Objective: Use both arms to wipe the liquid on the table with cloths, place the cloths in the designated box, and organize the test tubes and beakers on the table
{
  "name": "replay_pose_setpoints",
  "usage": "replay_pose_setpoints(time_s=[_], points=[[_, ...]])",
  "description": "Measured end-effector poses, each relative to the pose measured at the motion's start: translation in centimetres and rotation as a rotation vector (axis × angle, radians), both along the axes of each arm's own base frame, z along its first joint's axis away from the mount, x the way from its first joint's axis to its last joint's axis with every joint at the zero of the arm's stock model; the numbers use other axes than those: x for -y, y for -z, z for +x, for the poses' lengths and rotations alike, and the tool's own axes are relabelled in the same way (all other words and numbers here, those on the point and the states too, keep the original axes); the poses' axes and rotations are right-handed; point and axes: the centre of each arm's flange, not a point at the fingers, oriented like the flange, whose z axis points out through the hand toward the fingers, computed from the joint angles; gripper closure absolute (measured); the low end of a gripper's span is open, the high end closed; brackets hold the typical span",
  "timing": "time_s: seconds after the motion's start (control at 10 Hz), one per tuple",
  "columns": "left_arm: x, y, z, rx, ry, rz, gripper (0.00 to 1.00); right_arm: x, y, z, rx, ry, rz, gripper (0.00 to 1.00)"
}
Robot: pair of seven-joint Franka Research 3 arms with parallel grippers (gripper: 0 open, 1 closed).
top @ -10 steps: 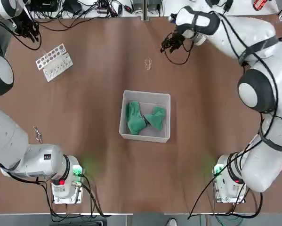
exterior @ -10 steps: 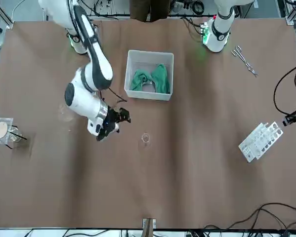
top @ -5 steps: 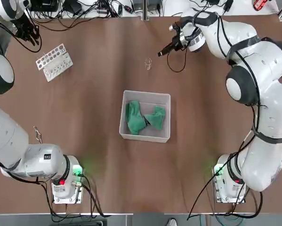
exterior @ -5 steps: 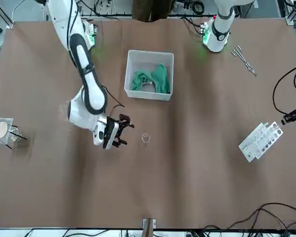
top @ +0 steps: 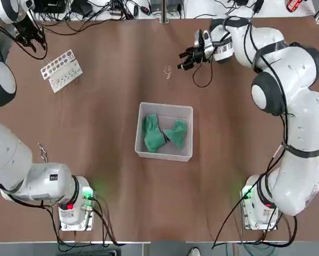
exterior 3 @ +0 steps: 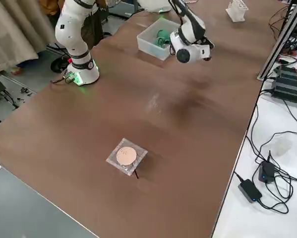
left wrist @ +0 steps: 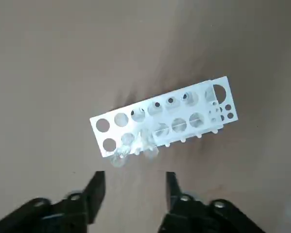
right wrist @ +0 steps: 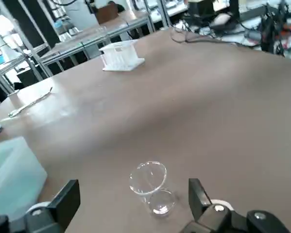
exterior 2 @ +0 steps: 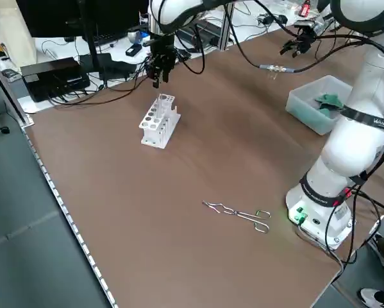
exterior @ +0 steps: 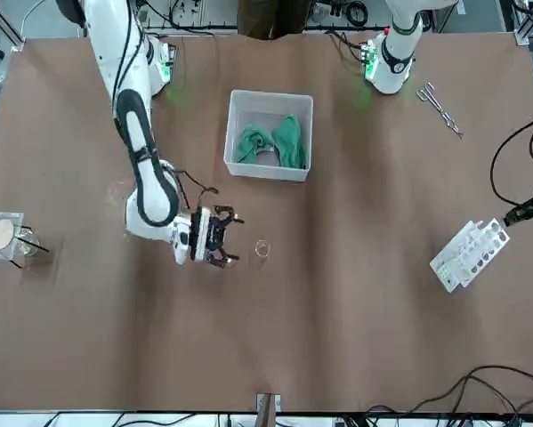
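Now your right gripper (top: 187, 57) has rolled level, fingers wide apart, beside the small glass beaker (top: 167, 71) at twelve o'clock of the box (top: 164, 154). Your left gripper (left wrist: 131, 187) has just parted above the rack (left wrist: 162, 119): tube released.

brown table (top: 95, 117), white rack (top: 61, 70), white bin (top: 164, 154), metal tongs (exterior 2: 238, 213), small glass (right wrist: 150, 186)

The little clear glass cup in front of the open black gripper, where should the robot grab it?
Probably around its round wall. The small clear glass cup stands upright, alone on the brown table, mouth tipped slightly. The right gripper is still higher than it, fingers open on both sides, so coming down and in sideways and closing gently across the body seems best.
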Motion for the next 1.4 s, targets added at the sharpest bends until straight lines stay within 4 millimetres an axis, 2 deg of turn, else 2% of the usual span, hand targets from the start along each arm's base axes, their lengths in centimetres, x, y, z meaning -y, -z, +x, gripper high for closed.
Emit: replay_pose_setpoints(time_s=[0.2,0.3,0.4,0.5,0.7,0.8,1.0,1.2,1.3,1.4], points=[[0.2,-1.4,0.6,0.028,0.014,0.008,0.05,-0.2,3.0,-0.4,0.112,-0.013,0.069,0.01],[0.5,-2.7,1.0,0.051,0.023,0.012,0.0,-0.4,4.3,-0.3,0.167,-0.013,0.101,0.01],[1.4,-4.4,1.0,0.073,0.043,0.01,0.0,-0.7,5.7,-0.1,0.204,-0.014,0.123,0.01],[3.2,-6.6,0.7,0.087,0.089,0.0,0.0,-1.2,7.0,0.4,0.239,-0.011,0.144,0.01],[8.5,-11.0,-0.2,0.091,0.179,-0.025,0.0,-2.0,10.1,0.9,0.296,-0.01,0.175,0.01],[11.2,-13.5,-0.8,0.082,0.221,-0.035,0.0,-2.1,11.0,0.9,0.31,-0.012,0.176,0.01],[15.3,-18.4,-1.8,0.058,0.244,-0.048,0.01,-2.2,11.3,1.0,0.337,-0.023,0.176,0.01],[18.2,-22.2,-2.2,0.084,0.26,-0.051,0.01,-2.9,11.3,0.6,0.342,-0.035,0.188,0.01],[19.7,-23.2,-2.5,0.084,0.263,-0.054,0.01,-3.7,11.4,0.1,0.339,-0.038,0.2,0.01],[21.2,-23.4,-2.9,0.06,0.263,-0.06,0.01,-4.4,11.4,-0.2,0.336,-0.037,0.212,0.01]])
